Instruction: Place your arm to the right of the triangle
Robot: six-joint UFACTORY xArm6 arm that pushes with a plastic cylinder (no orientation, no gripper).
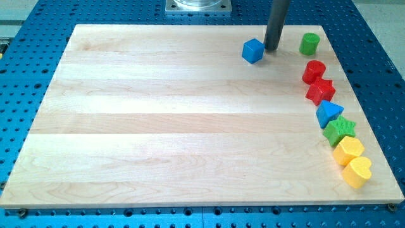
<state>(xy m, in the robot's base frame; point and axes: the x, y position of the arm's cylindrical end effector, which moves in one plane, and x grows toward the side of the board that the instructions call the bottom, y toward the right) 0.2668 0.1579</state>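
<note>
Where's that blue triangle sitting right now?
The blue triangle lies near the board's edge at the view's right, in a curved line of blocks, between the red star above and the green star below; my tip is far off, near the view's top.

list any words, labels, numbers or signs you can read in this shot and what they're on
None: no text, number, brand or sign shows anywhere in the view.
The wooden board is plain, bare wood.
The blocks, such as the blue triangle and the blue cube, carry no markings.
My tip, beside the cube's right, is an unmarked dark rod.
</note>
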